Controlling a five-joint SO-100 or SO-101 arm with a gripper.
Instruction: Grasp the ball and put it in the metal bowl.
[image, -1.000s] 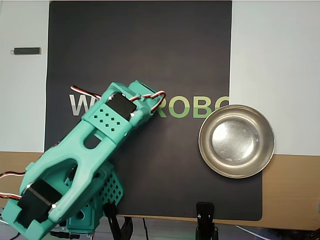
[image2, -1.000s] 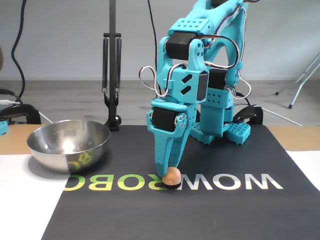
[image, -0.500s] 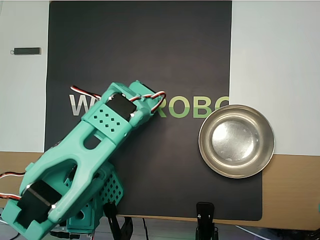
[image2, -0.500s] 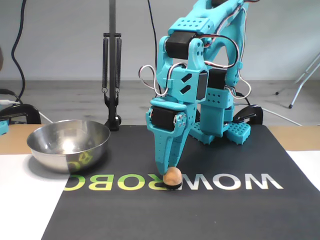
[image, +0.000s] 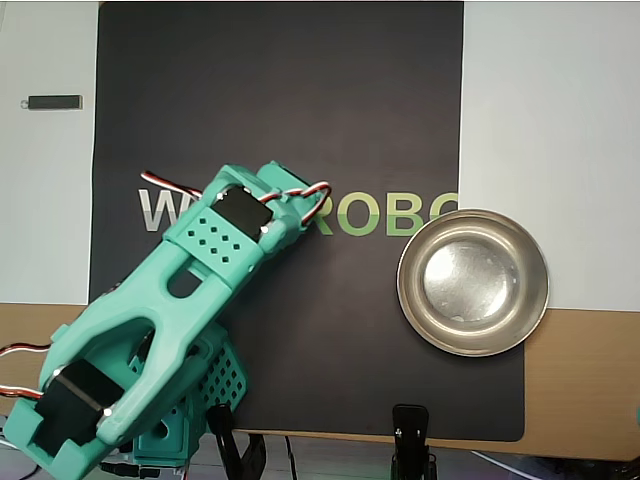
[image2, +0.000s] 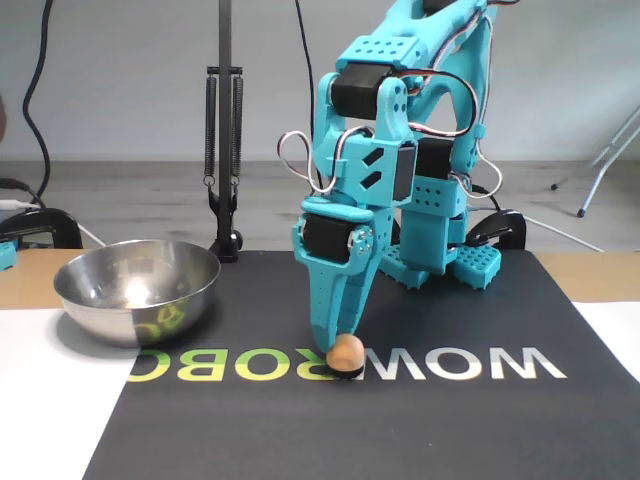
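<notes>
Ball (image2: 346, 352) only shows up in the fixed view, sitting on the black mat (image2: 400, 420) right at the printed lettering (image2: 470, 364), low down at the tips of the teal hand (image2: 338, 345). From overhead you can't see it at all, the arm (image: 170, 310) covers that whole spot and the hand tips are hidden under it too.

It's a small peach-orange sphere, matte, no shine on it, and there's a dark bit just under it that I can't make out. The hand points straight down with its fingers close together just above and behind the ball, touching or nearly so. Whether it's actually pinching the ball or just resting beside it, I can't tell from this angle.

Metal bowl (image: 473, 282) is well apart from the ball, on the right in the overhead view and on the left in the fixed view (image2: 137, 290). Overhead shows it straddling the mat's edge, partly on the white sheet (image: 550, 150) and the wooden table (image: 585, 390). Inside is just shiny steel and reflections, nothing in it.
</notes>
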